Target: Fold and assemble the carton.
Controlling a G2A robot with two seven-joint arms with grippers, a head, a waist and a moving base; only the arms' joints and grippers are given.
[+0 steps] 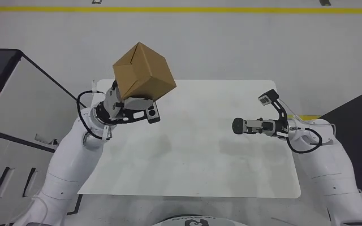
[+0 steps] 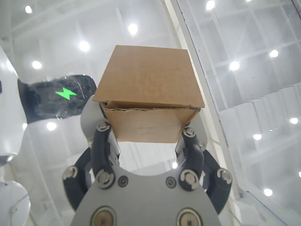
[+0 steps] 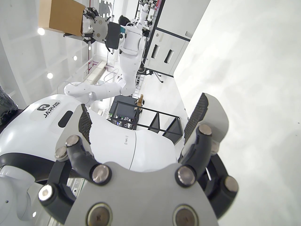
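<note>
Carton (image 1: 143, 71): one brown corrugated box, squared up into a cube, held in the air above the far left corner of the table (image 1: 226, 169). It does not touch the table. It sits tilted, with one corner pointing up and away from the table's far edge. The faces seen from above are closed and flat.

Left gripper (image 2: 147, 139): clamped on the carton's lower end. In the left wrist view one finger (image 2: 103, 132) presses against each side of the bottom panel. Just above the fingers a flap stands slightly proud of the carton's wall, showing a rough corrugated edge and a small gap at each corner. The left arm rises from the table's near left side, and the gripper is above the table's left edge, directly beneath the carton.

Right gripper (image 1: 253, 111): jaws spread wide, nothing between them. The right wrist view shows both ridged pads (image 3: 198, 114) bare and well apart. The gripper is above the right half of the table, toward its far side, clear of the surface and well apart from the carton. Its fingers point across the table toward the left arm.

Surroundings: white table with rounded corners. A yellow line (image 1: 181, 9) runs along the floor beyond the table's far edge. A black-framed panel (image 1: 34, 68) stands off the table's left side.
</note>
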